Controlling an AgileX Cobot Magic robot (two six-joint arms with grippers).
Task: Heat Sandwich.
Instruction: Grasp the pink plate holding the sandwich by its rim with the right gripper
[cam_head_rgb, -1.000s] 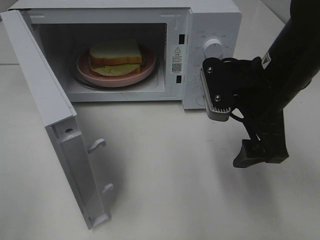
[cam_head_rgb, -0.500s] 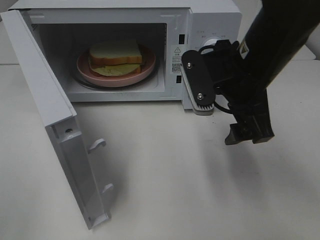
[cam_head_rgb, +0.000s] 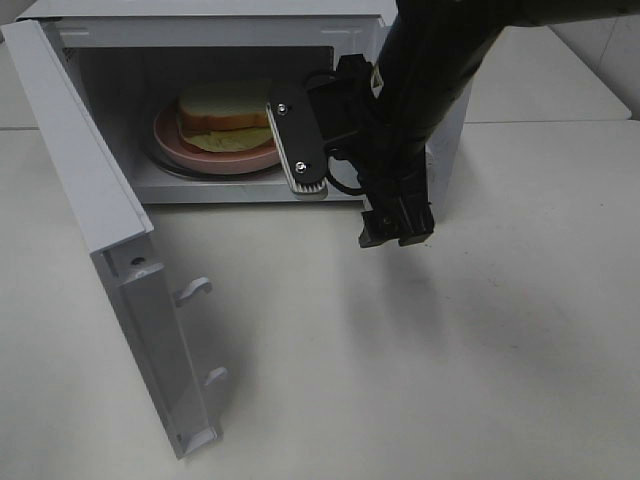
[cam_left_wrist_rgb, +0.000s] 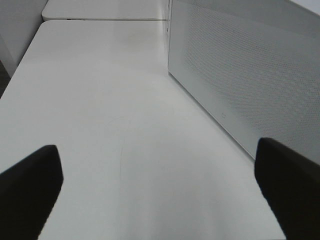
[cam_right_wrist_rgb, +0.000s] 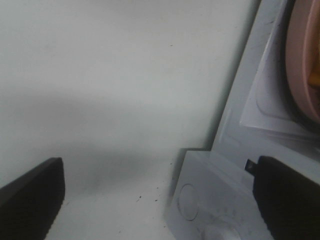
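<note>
While sandwich (cam_head_rgb: 228, 110) on plate (cam_head_rgb: 215, 156) inside open microwave (cam_head_rgb: 200, 30), empty right gripper (cam_head_rgb: 397, 228) spread wide before it; left gripper (cam_left_wrist_rgb: 160, 185) likewise.

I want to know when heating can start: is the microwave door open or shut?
Open. The door is swung wide to the left, leaving the sandwich on its pink plate visible inside the microwave.

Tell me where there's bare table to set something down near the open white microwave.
Bare white tabletop stretches in front of the white microwave, right of its swung-open door. It is crowded at the oven mouth: the right gripper hangs there, and the pink plate with the sandwich fills the cavity.
</note>
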